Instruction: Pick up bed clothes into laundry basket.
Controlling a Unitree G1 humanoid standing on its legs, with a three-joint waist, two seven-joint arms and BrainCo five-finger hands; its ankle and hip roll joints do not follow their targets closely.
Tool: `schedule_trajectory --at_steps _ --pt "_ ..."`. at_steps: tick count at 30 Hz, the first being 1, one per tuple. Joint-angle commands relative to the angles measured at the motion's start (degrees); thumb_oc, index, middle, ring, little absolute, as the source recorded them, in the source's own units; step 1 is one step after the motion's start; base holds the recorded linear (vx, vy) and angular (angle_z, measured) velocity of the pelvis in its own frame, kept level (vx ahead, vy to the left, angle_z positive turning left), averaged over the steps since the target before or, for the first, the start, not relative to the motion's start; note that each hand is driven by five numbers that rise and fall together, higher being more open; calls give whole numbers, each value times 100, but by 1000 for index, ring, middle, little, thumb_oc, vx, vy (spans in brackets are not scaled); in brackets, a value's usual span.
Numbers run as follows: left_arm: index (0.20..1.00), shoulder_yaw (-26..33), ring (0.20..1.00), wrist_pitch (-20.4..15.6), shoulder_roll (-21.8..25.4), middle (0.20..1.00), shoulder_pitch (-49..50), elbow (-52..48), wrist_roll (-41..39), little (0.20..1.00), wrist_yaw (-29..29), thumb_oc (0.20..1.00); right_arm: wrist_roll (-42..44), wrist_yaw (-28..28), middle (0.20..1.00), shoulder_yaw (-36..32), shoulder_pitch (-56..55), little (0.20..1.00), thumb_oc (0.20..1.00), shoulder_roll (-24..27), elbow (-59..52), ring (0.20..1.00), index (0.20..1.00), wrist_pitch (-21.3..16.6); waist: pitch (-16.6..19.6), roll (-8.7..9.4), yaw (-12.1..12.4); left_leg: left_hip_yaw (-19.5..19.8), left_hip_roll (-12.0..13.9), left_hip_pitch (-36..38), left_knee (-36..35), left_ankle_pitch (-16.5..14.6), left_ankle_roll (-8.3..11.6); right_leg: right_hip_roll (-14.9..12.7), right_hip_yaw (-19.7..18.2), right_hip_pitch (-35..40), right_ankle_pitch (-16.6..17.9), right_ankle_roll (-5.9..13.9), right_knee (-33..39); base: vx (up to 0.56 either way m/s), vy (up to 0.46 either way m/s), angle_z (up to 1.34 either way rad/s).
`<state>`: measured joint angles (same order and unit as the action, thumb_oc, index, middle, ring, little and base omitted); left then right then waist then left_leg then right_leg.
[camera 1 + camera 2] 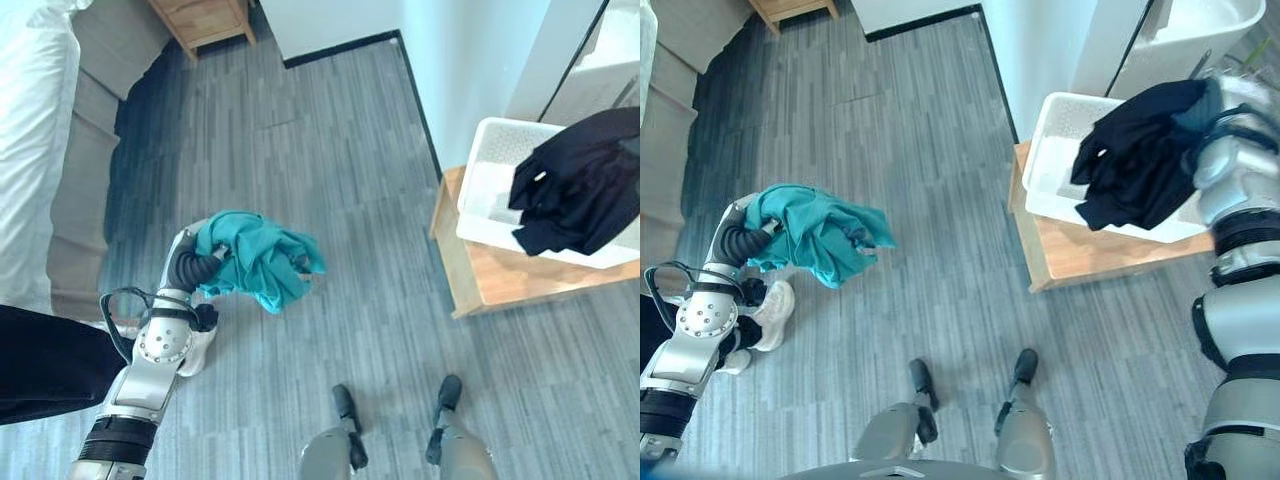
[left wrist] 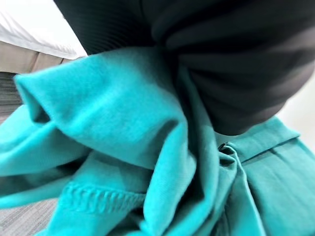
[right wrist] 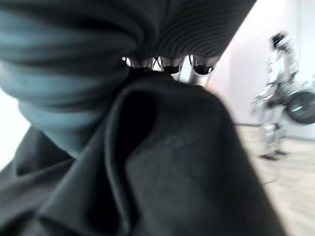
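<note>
While bunched, teal cloth (image 1: 258, 258) over fingers.

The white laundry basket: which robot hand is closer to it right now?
Right. The right robot hand is over the white laundry basket with the black garment; the left robot hand holds the teal garment across the floor.

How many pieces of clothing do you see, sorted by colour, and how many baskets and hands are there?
Teal garment, bunched at the left hand: 1
Black garment, at the right hand, hanging over the basket's rim: 1
White laundry basket on a wooden stand: 1
Robot hands: 2
Total: 5
</note>
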<state>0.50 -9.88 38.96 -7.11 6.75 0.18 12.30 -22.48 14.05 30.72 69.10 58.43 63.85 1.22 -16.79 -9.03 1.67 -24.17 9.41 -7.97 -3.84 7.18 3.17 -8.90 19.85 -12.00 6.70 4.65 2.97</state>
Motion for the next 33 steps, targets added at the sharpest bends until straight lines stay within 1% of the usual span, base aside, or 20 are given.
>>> schedule_trajectory --at_steps 1,6,7,8,11,13,18,19,20,21,22,23,25,26,28,29,30,31,32,33 --pt "200 349 200 -467 293 200 -324 -530 -221 200 288 200 -5 487 200 691 1016 200 200 281 -6 200 200 19 165 233 -67 251 461 39 -116 774 1004 -8 -512 -342 0 335 203 -28 -11 -12" --pt "200 256 200 -513 238 200 -358 -620 -191 200 271 200 56 489 200 855 1191 200 200 249 121 200 200 -28 127 130 27 487 355 -164 -116 826 1013 1 -598 -581 45 350 203 -46 -16 -17" --pt "200 216 200 -553 216 200 -406 -633 -243 200 276 200 161 465 1000 851 1288 1000 1000 173 274 1000 1000 -32 117 107 69 595 313 -237 -116 831 1051 -24 -615 -667 71 393 203 -20 -3 -6" --pt "200 215 200 -557 212 200 -413 -626 -245 200 277 200 166 466 1000 869 1308 1000 1000 171 288 1000 1000 -38 129 104 67 596 310 -253 -116 833 1049 -27 -615 -683 73 394 203 -36 16 -2" --pt "200 98 200 -560 82 200 -476 -585 -262 200 331 200 363 531 1000 805 1392 1000 1000 -14 472 1000 1000 -36 107 58 156 955 244 -364 -116 909 1145 -20 -665 -781 76 442 203 -14 26 -5" --pt "200 56 200 -555 26 200 -459 -584 -243 200 329 200 420 549 1000 764 1348 1000 1000 -111 431 1000 1000 -35 92 49 156 1050 260 -341 -116 932 1168 -14 -653 -746 65 442 203 3 16 -9" --pt "200 -141 200 -573 -27 200 -630 -767 -273 200 157 200 498 565 1000 571 1112 1000 1000 -154 32 1000 1000 -12 73 84 4 854 346 -73 -116 827 1135 -8 -646 -569 43 421 203 21 49 0" --pt "200 -224 200 -576 -28 200 -752 -950 -302 200 50 200 410 595 1000 499 900 1000 1000 -150 -388 1000 1000 13 99 118 -142 662 386 116 -116 709 1081 22 -691 -467 28 388 203 50 47 0" --pt "200 -232 200 -571 -20 200 -752 -955 -303 200 48 200 403 592 1000 466 864 1000 1000 -141 -416 1000 1000 27 86 127 -126 651 387 140 -116 703 1082 25 -700 -450 26 388 203 89 100 -6" --pt "200 -277 200 -565 -65 200 -915 -1132 -323 200 -8 200 366 700 1000 150 441 1000 1000 -178 -980 1000 1000 83 130 209 -269 469 394 375 -116 516 1010 43 -767 -322 24 383 203 64 68 -10" --pt "200 -262 200 -563 -121 200 -981 -1228 -320 200 -12 200 408 762 1000 -72 162 1000 1000 -248 -1381 1000 1000 80 151 229 -379 405 404 455 -116 426 973 54 -803 -280 26 383 203 74 85 -15" --pt "200 -283 200 -534 -122 200 -1030 -1332 -294 200 -27 200 411 818 1000 -518 -369 1000 1000 -324 -1977 1000 1000 121 173 306 -426 360 396 559 -116 339 929 64 -845 -222 30 384 203 54 46 -15" --pt "200 -182 200 -433 -343 200 -1205 -1526 -105 200 49 200 609 865 1000 -1454 -1638 1000 1000 -809 -3307 1000 1000 54 225 347 -750 220 421 738 -116 164 869 105 -948 -146 51 386 203 62 37 -27" --pt "200 -266 200 -371 -407 200 -1259 -1570 -3 200 79 200 606 805 1000 -2039 -2581 1000 1000 -1146 -4062 1000 1000 16 281 438 -810 170 419 841 -116 93 837 115 -988 -94 66 397 203 62 22 -31" --pt "200 -351 200 -267 -652 200 -1400 -1539 292 200 144 200 584 489 1000 -2409 -4073 1000 1000 -1833 -4844 1000 1000 -205 359 529 -1024 26 419 1022 -116 -34 802 151 -1071 -23 99 386 203 45 25 -38" --pt "200 -364 200 -218 -711 200 -1441 -1516 450 200 149 200 574 301 1000 -2402 -4580 1000 1000 -2049 -4924 1000 1000 -294 385 552 -1128 -12 420 1090 -116 -72 787 169 -1115 -7 122 381 203 30 20 -45" --pt "200 -393 200 -217 -709 200 -1428 -1517 459 200 154 200 564 287 1000 -2438 -4645 1000 1000 -2059 -4965 1000 1000 -288 403 564 -1104 -19 417 1102 -116 -76 786 168 -1120 1 120 383 203 59 41 -52" --pt "200 -437 200 -146 -740 200 -1489 -1481 826 200 177 200 509 -20 1000 -2280 -5492 1000 1000 -2410 -4917 1000 1000 -441 488 606 -1264 -141 416 1256 -116 -101 789 199 -1198 39 143 392 203 44 36 -51" --pt "200 -442 200 -146 -740 200 -1489 -1480 827 200 178 200 508 -21 1000 -2285 -5500 1000 1000 -2412 -4921 1000 1000 -440 490 609 -1256 -146 415 1259 -116 -102 789 200 -1203 39 144 392 203 66 52 -47" --pt "200 -422 200 -116 -714 200 -1567 -1418 1054 200 236 200 523 -204 1000 -2140 -5813 1000 1000 -2571 -4752 1000 1000 -503 526 616 -1371 -223 410 1332 -116 -111 791 217 -1235 47 170 393 197 47 52 -46"
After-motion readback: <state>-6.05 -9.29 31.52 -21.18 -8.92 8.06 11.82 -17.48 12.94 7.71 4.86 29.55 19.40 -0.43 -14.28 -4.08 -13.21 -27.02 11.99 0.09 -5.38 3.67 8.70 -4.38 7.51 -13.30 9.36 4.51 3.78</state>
